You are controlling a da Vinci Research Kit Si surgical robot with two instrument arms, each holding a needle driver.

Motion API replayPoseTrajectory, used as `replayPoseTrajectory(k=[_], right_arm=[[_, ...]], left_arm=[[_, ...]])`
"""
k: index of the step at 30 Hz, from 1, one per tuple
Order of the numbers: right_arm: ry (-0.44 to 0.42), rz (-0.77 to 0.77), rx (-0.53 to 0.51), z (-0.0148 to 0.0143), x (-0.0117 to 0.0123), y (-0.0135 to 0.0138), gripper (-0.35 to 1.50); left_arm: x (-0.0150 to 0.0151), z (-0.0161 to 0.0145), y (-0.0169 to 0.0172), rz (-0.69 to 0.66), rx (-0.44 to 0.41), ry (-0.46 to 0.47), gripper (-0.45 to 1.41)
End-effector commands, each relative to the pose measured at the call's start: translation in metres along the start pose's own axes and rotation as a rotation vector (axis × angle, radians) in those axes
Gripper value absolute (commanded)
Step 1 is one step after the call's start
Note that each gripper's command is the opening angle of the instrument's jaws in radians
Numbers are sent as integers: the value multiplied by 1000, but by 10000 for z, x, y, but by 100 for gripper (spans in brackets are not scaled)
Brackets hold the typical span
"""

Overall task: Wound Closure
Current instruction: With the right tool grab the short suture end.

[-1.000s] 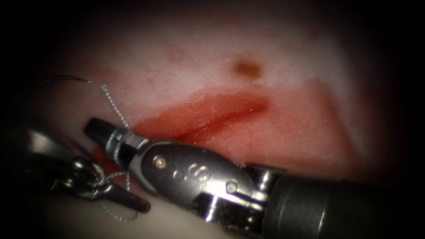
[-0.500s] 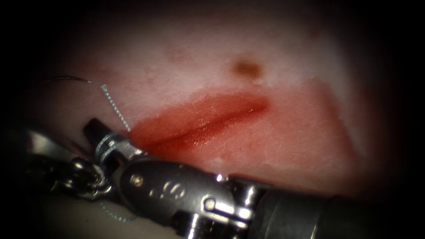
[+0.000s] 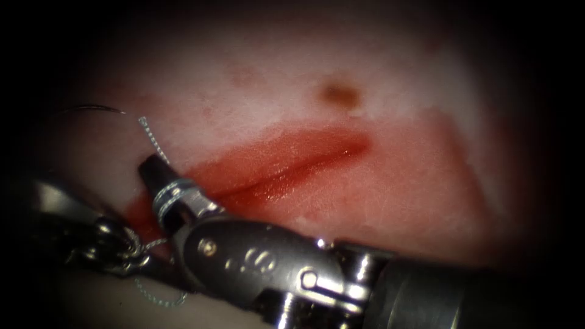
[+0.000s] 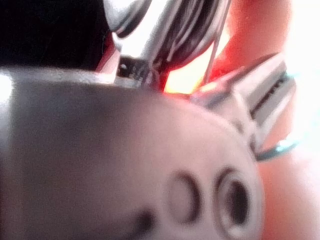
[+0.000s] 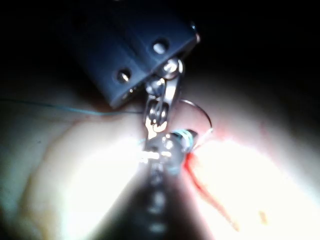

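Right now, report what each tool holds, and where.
Needle lies free on the tissue left of the cut. Thread winds round the right tool; whether it or the left tool grips thread cannot be told.

Endoscope view dim, heavy dark vignette around the tissue (image 3: 390,201), specular glints on the right tool (image 3: 155,170) body near the cut (image 3: 286,167), left wrist view badly defocused, right wrist view blown-out glare on tissue beside the cut

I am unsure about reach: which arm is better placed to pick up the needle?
Probably the right tool: its tip is nearer the needle, lying on the tissue left of the cut, held by neither tool. Thread winds around it and reaches the left tool.
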Motion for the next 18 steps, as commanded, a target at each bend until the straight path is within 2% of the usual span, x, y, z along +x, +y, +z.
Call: replayPoseTrajectory(k=[1,8,13,14,18], right_arm=[[6,1,-1,11,9,-3,-35],[6,1,-6,12,9,0,-35],[6,0,-10,14,7,2,53],[7,0,-10,14,7,2,59],[6,1,-9,13,7,3,63]], left_arm=[[-11,-2,-5,4,1,-5,-45],[-11,-2,-6,4,1,-6,-45],[-11,-1,-6,3,1,-3,-45],[-11,-1,-6,3,0,-4,-45],[-11,-1,-6,4,0,0,-45]])
